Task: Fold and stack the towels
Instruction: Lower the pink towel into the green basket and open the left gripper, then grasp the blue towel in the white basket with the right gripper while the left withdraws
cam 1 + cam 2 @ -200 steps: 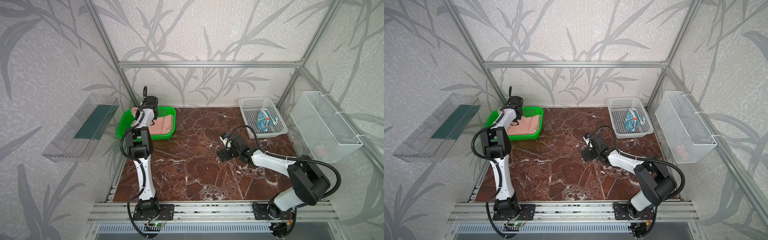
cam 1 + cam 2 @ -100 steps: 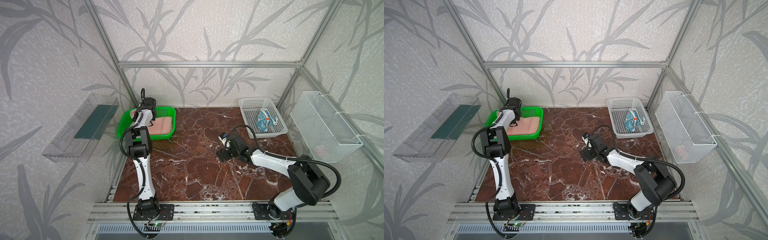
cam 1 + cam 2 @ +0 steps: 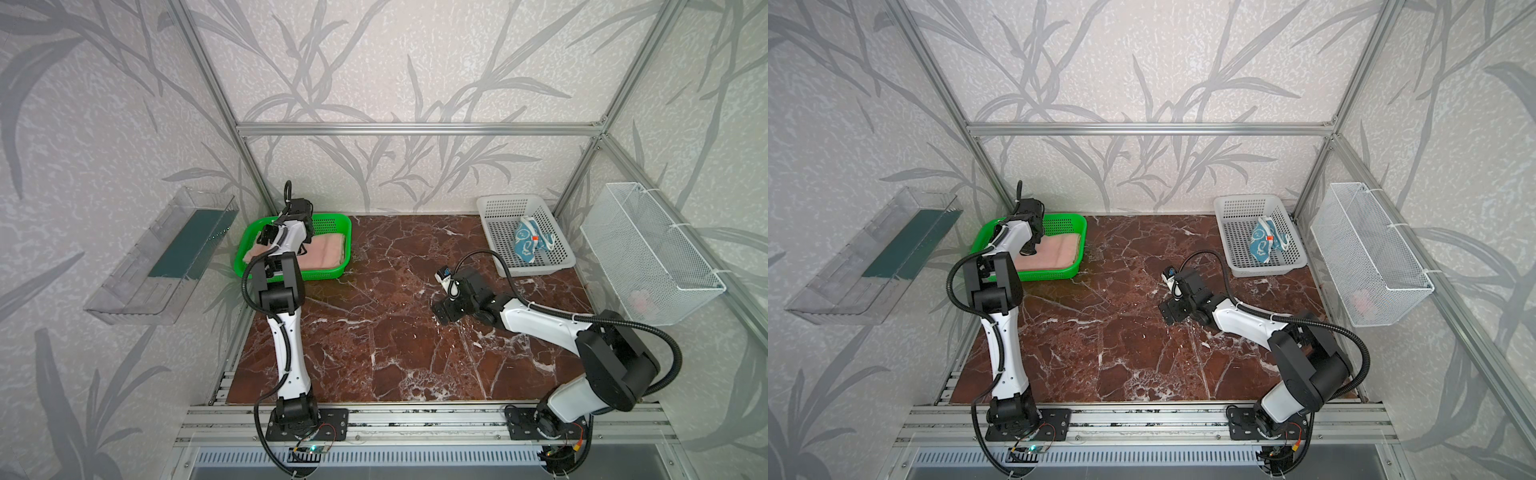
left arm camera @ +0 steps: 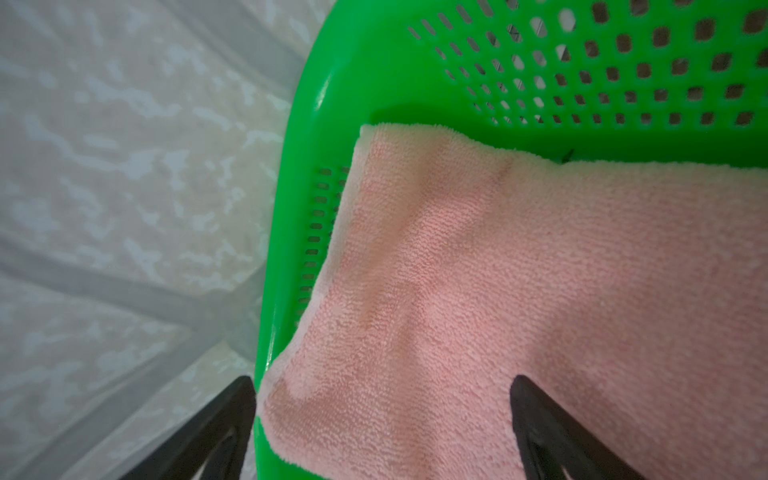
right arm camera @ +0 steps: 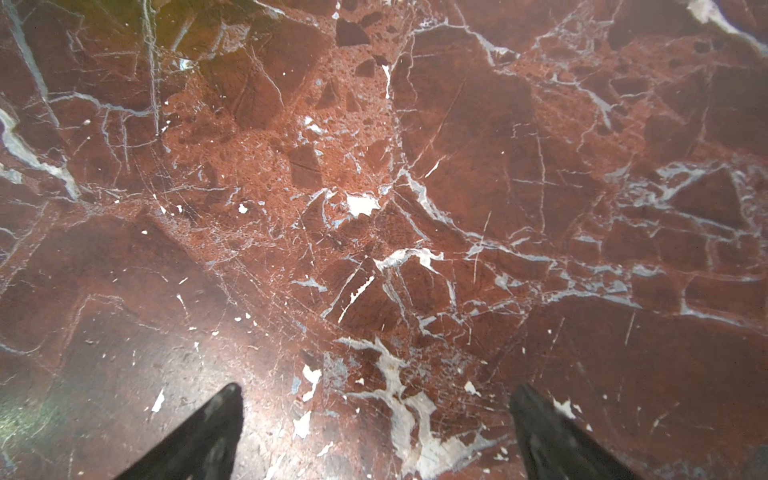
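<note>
Pink towel (image 4: 519,291), item one: where is it from your side?
— Folded, lying in the green basket (image 3: 326,272) at the desk's (image 3: 374,340) far left corner. One folded corner sits close to the basket's rim.
— Item two, left pincer (image 4: 382,379)?
— Over that corner, fingers (image 4: 552,428) spread wide, nothing clamped. One finger stands over the towel, the other out past the rim.
— Item three, teal towel (image 3: 531,242)?
— Crumpled in the white basket (image 3: 492,237), far right corner, well apart from the pink one. White marks on it and a small orange tag.
— Item four, right pincer (image 5: 376,387)?
— Low over bare red-brown marble near the middle of the desk, pointing down, fingers apart, empty. In both top views it sits between the two baskets, nearer the white one.
— Wall fittings?
— Wire basket (image 3: 648,253) on the right wall with something pale pink in it; I can't tell what it is. Clear bin (image 3: 137,291) on the left wall.
</note>
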`<action>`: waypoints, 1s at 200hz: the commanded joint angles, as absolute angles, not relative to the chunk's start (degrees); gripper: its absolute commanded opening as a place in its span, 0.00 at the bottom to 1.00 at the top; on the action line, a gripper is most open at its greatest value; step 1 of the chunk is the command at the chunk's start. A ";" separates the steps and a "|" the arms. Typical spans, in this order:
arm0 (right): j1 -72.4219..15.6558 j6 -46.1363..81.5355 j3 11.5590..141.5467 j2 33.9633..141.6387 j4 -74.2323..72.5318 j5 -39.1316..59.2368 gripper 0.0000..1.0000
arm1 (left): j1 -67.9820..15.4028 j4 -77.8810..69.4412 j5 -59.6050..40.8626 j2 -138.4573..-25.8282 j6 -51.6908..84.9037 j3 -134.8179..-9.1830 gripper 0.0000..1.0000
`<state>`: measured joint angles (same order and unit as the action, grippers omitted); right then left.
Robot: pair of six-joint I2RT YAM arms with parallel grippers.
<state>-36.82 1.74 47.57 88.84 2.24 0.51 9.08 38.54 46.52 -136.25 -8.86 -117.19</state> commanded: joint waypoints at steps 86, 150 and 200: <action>-37.74 0.90 48.21 86.11 4.02 -1.17 0.99 | 9.58 43.40 47.37 -131.14 -5.55 -117.49 0.89; -37.55 3.59 48.65 84.29 2.49 -12.04 0.99 | 5.87 44.16 33.23 -120.69 -1.07 -111.92 0.93; -35.83 2.48 57.36 85.69 7.29 -29.72 0.99 | -4.97 43.58 24.85 -114.42 -2.61 -109.68 0.97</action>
